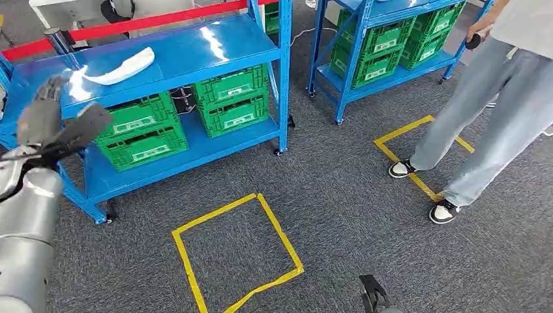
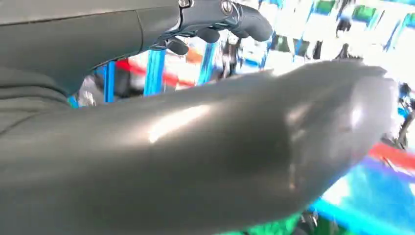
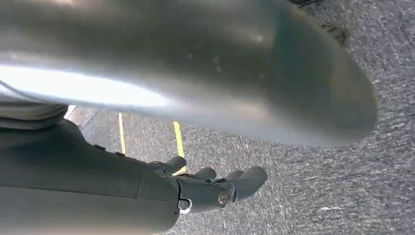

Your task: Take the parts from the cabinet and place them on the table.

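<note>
Left hand: the left hand [image 1: 55, 124] is raised at the left of the head view, in front of the near rack's left end. It holds nothing; thumb and fingers stand apart. In the left wrist view the thumb [image 2: 235, 147] lies across the picture and the dark fingers [image 2: 230, 19] are stretched out, bent only a little at the tips.
Right hand: the right hand [image 3: 205, 188] hangs low over the carpet. Fingers are straight and a little apart, nothing in them. Its dark fingertips also peek in at the bottom edge of the head view.
Part: a white curved part [image 1: 124, 67] lies on the top shelf of the near rack [image 1: 222, 45], towards the shelf's left half, well apart from the left hand.
Near rack: blue, with a glossy top shelf. The lower shelf carries green crates [image 1: 186, 117] in two stacks, side by side.
Far rack: a second blue rack [image 1: 355, 65] stands to the right of the first, also with stacked green crates [image 1: 391, 42].
Floor: grey carpet [image 1: 339, 195] with a yellow tape square [image 1: 235, 251] in front of the near rack and a second one [image 1: 424, 153] further right.
Person: a person [image 1: 495, 98] in light trousers and dark-and-white shoes stands at the right. One foot is on the second square's tape. A hand holds a small dark thing I cannot make out.
Barrier: a red band [image 1: 117, 27] runs behind the near rack.
</note>
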Controlling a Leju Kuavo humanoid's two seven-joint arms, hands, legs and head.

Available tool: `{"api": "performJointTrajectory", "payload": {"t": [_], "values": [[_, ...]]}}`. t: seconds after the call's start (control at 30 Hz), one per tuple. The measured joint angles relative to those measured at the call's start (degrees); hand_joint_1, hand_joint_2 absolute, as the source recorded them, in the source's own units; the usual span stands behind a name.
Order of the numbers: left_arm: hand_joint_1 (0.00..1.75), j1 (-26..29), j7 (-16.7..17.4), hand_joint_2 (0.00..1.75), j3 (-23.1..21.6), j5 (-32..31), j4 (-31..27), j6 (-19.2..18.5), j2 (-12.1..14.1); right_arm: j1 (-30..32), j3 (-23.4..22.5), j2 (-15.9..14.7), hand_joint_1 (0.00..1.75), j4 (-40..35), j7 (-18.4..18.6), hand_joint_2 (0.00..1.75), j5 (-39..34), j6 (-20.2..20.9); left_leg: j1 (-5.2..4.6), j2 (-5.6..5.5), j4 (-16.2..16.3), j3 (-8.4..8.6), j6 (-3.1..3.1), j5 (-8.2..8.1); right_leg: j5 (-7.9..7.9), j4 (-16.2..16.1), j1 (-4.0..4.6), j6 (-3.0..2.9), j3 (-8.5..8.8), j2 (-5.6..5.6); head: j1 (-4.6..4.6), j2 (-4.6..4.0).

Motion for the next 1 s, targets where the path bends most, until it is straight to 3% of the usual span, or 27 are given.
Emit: {"api": "performJointTrajectory", "payload": {"t": [0.1,0.23,0.57,0.7,0.73,0.77,0.8,0.87,0.9,0.93,0.97,1.0], "values": [[0.0,-2.37,5.6,0.0,-3.43,-1.16,0.0,-1.33,0.8,0.0,0.0,0.0,0.0,0.0,-0.3,0.0,0.5,0.02,0.0,0.02,-0.02,0.0,0.0,0.0,-0.01,0.0,0.01,-0.01,-0.01,0.04,0.0,-0.02],[0.0,-3.2,8.95,0.0,-6.21,-1.16,0.17,-2.27,2.34,0.01,0.0,0.0,0.0,0.0,-0.87,0.0,0.83,0.02,0.0,0.12,-0.04,0.01,-0.01,0.0,-0.01,0.01,0.01,-0.01,-0.08,0.14,0.0,0.0],[0.0,-3.08,8.82,0.0,-8.03,0.0,0.9,-2.43,5.29,0.1,0.0,0.0,0.0,0.0,-0.68,0.0,1.33,0.57,-0.31,0.13,0.15,-0.15,0.14,-0.07,0.1,-0.03,-0.47,0.22,-0.14,0.09,-0.02,-0.02],[0.0,-3.09,8.31,0.0,-8.18,0.52,0.87,-2.38,5.92,0.05,0.0,0.02,0.0,0.0,-0.61,0.0,1.51,0.55,-0.61,0.04,0.0,-0.3,0.81,-0.14,0.16,-0.42,-0.63,0.79,-0.07,-0.07,-0.02,-0.02],[0.0,-3.05,8.23,0.0,-8.23,0.63,0.72,-2.32,5.99,0.02,0.0,0.02,0.0,0.0,-0.61,0.0,1.51,0.46,0.03,0.07,-0.94,0.41,1.26,0.35,-0.1,-0.34,-0.37,1.07,-0.03,-0.07,0.0,-0.02],[0.0,-3.09,8.14,0.0,-8.42,0.72,0.72,-2.3,5.9,0.05,0.0,0.02,0.0,0.0,-0.61,0.0,1.51,0.37,0.1,0.15,-1.38,0.69,1.38,0.46,-0.62,0.79,-0.45,1.16,-0.3,0.38,0.02,0.0],[0.0,-3.25,8.09,0.0,-8.55,0.89,0.74,-2.27,5.92,0.02,0.02,0.02,0.0,0.0,-0.63,0.0,1.53,0.33,0.22,0.21,-1.43,0.73,1.6,0.51,-2.43,3.97,-0.41,1.12,-2.06,0.58,0.09,-0.02],[0.0,-3.0,8.1,0.0,-8.58,1.18,0.85,-2.3,5.97,0.22,0.02,-0.04,0.0,0.0,-0.63,0.0,1.6,0.17,0.21,0.19,-1.41,0.71,1.78,0.35,-6.19,13.08,-0.52,1.31,-6.92,0.63,0.04,-0.02],[0.0,-2.78,7.99,0.0,-8.62,1.38,0.96,-2.27,5.95,0.27,0.0,-0.07,0.0,0.0,-0.66,0.0,1.64,0.15,0.21,0.06,-1.34,0.71,1.76,0.26,-6.97,16.64,-0.52,1.36,-9.11,0.68,0.07,0.0],[0.0,-2.57,7.94,0.0,-8.66,1.53,1.05,-2.28,5.97,0.24,0.02,-0.04,0.0,0.0,-0.72,0.0,1.66,0.13,0.26,-0.1,-1.24,0.75,1.63,0.08,-6.22,17.36,-0.58,1.4,-10.07,0.67,0.07,0.0],[0.0,-2.41,7.92,0.0,-8.69,1.72,1.05,-2.25,6.01,0.23,0.02,-0.07,0.0,0.0,-0.76,0.0,1.66,0.13,0.37,-0.24,-1.08,0.85,1.4,-0.16,-4.08,15.15,-0.69,1.44,-9.54,0.66,0.04,0.0],[0.0,-2.39,7.88,0.0,-8.69,1.96,1.05,-2.17,6.05,0.23,0.0,-0.07,0.0,0.0,-0.79,0.0,1.66,0.13,0.53,-0.38,-0.75,0.97,1.07,-0.52,-1.12,10.85,-0.81,1.51,-7.75,0.66,0.04,-0.02]]}}
